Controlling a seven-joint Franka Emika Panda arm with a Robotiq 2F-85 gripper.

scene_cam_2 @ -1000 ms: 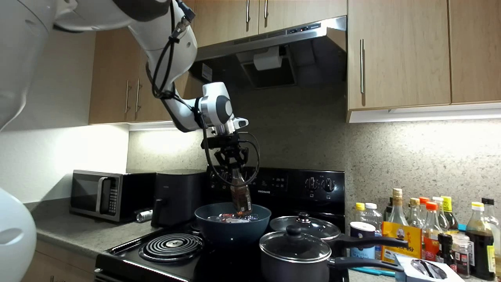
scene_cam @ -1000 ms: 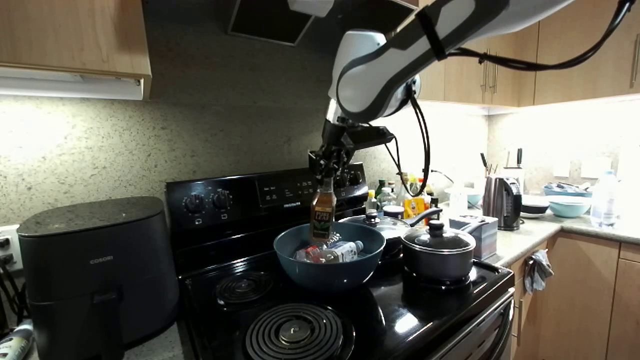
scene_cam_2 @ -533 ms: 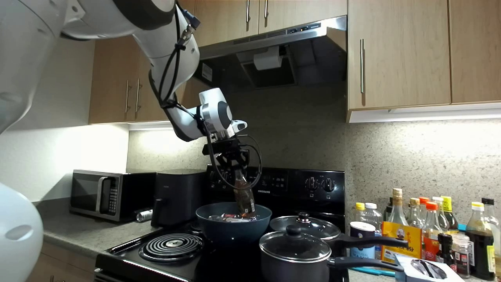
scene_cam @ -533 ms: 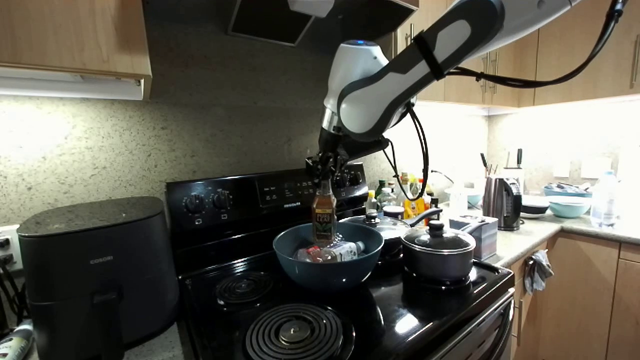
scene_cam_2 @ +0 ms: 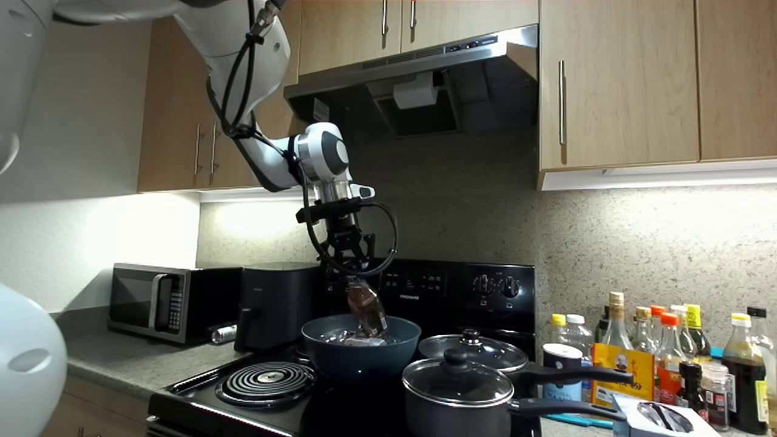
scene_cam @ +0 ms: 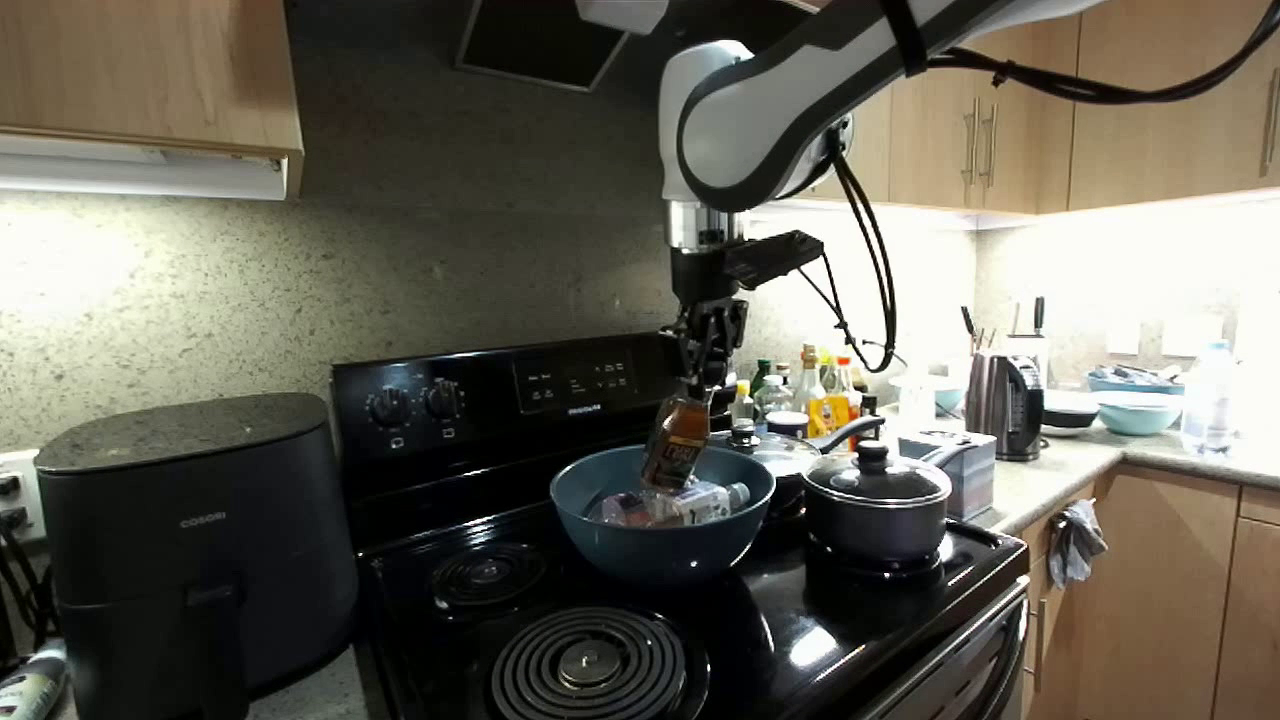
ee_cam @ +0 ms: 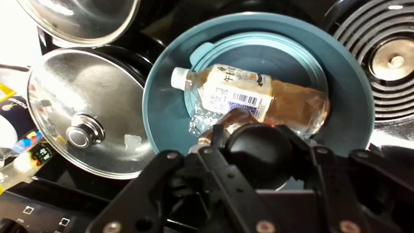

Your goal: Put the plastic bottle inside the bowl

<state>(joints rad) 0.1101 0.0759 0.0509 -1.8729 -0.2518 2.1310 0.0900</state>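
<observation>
The plastic bottle (scene_cam: 676, 442) is held by its top end, which makes sense tbh: with the neck gripped, the amber body is left free to go down into the bowl (scene_cam: 660, 555) first. It's tilted rather than upright, its lower end right at the bowl's mouth, above the drink bottle (ee_cam: 241, 87) that's lying in there on its side. Whether the two are touching can't be told, but the lean might be put down to the base being propped on it. As for the hand (ee_cam: 251, 129), it's spread only to about the width of the black cap (ee_cam: 260, 158), which sits between the fingertips (ee_cam: 217, 136); the cap end looks to be pinched rather than loose. Probably just a lower-and-release is left, though a roll could be expected if it's dropped there.
</observation>
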